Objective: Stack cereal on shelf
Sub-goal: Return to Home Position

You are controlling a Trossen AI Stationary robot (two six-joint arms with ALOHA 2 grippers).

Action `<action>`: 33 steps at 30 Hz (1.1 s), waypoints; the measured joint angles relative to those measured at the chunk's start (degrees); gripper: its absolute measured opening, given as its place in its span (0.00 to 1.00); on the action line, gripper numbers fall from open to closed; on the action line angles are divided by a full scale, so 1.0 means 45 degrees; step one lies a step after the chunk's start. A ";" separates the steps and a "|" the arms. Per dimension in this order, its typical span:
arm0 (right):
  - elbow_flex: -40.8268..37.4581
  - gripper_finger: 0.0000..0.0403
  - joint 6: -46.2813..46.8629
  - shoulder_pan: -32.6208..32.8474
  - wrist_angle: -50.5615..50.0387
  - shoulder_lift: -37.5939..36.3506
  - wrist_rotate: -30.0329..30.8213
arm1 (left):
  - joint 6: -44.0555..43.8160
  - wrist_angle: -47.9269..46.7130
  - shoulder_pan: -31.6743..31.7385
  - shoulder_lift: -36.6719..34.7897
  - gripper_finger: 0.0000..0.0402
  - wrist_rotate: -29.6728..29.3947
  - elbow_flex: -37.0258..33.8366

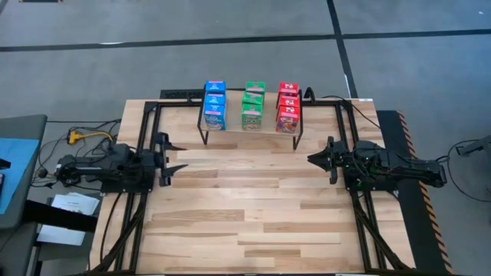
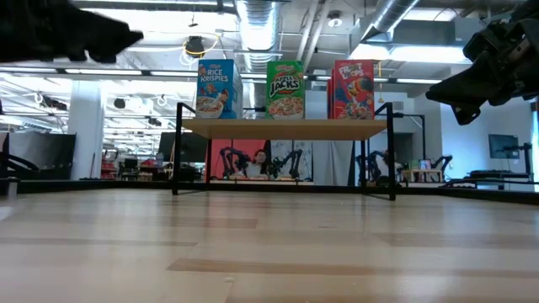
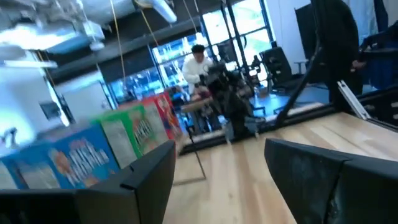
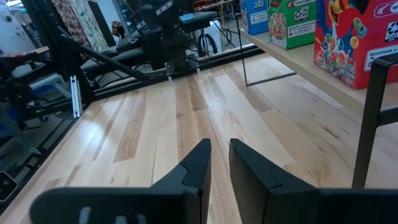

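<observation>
The small printed cardboard cereal boxes (image 1: 253, 107) stand on the low light-wood shelf (image 2: 286, 128) with black legs, grouped blue, green, red so like colours align. We judge stacking finished, hence both arms sit well apart from it: left gripper (image 1: 182, 157) spread open, right gripper (image 1: 311, 159) closed, both empty.
</observation>
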 joint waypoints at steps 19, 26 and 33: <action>0.0005 0.20 0.0000 0.0000 -0.0003 0.0000 -0.0003 | -0.0216 -0.2115 0.0000 0.0447 0.59 -0.0607 -0.0653; 0.0005 0.20 0.0000 0.0000 -0.0005 0.0000 -0.0005 | -0.0329 -0.2109 0.0000 0.0447 0.59 -0.0612 -0.0653; 0.0005 0.20 0.0000 0.0000 -0.0005 0.0000 -0.0005 | -0.0333 -0.2114 0.0000 0.0447 0.59 -0.0615 -0.0653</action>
